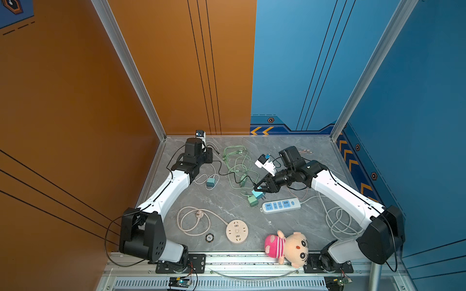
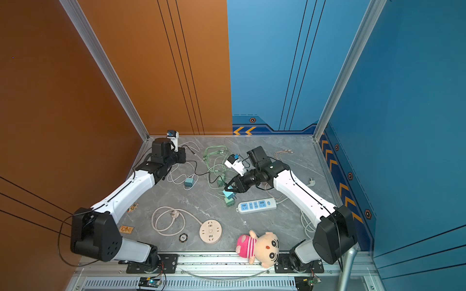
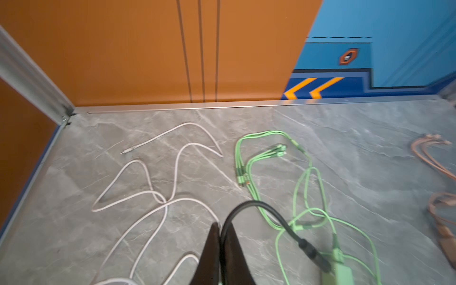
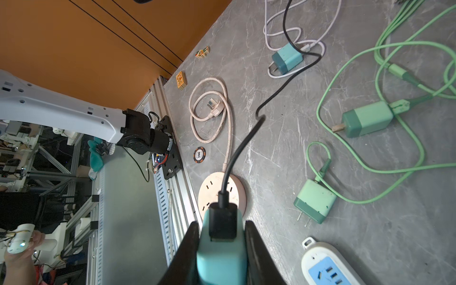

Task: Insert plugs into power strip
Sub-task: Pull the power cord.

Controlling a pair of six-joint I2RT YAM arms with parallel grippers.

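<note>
My right gripper point(image 4: 222, 222) is shut on a teal-blue plug point(image 4: 219, 249), held well above the table beside the white power strip point(image 1: 281, 205) with blue sockets point(image 4: 328, 267). A black cable point(image 4: 246, 138) runs from that plug across the table to my left gripper point(image 3: 220, 225), which is shut on it near the far left corner point(image 1: 211, 159). A second teal-blue plug point(image 1: 210, 182) lies on the table with a white cable. Two mint green plugs point(image 4: 365, 119) point(image 4: 314, 201) lie among green cables; one of these plugs point(image 1: 252, 200) sits near the white power strip.
A round beige power strip point(image 1: 237, 231) with its coiled cord lies near the front. Beside it sit a poker chip point(image 1: 209, 237) and a plush doll point(image 1: 287, 248). Green cables point(image 3: 308, 172) and a white cable point(image 3: 153, 195) sprawl at the back, and pink cables point(image 3: 434, 158) at the far right.
</note>
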